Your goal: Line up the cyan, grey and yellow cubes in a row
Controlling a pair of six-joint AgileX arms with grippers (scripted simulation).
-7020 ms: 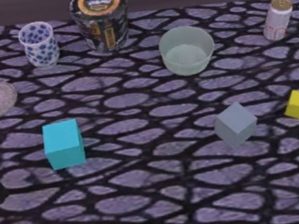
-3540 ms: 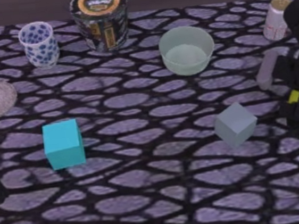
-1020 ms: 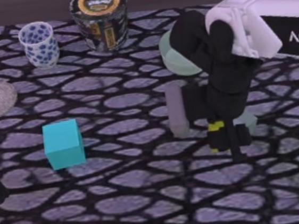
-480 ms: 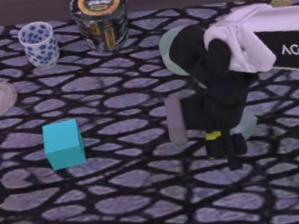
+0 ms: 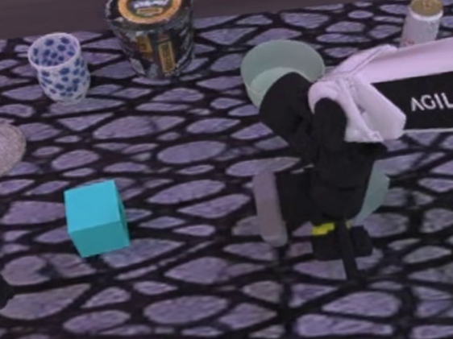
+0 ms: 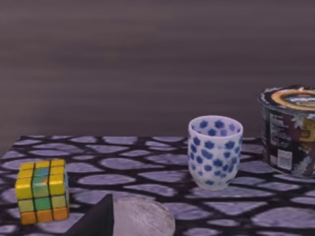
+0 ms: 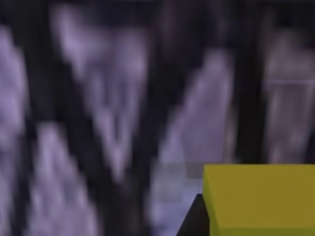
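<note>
Yellow cube: small bright yellow matte cube, clamped in right end effector, right of centre, above worktop
Grey cube: dull bluish-grey, mostly hidden, 2 o'clock from yellow
Cyan cube: large bright cyan, 9 o'clock, well apart
Left arm: parked, left edge

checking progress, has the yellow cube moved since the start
Yes. The yellow cube, held in the right gripper, has moved left from the table's right edge, now nearer the cyan cube.

Yellow cube now beside grey cube.
</note>
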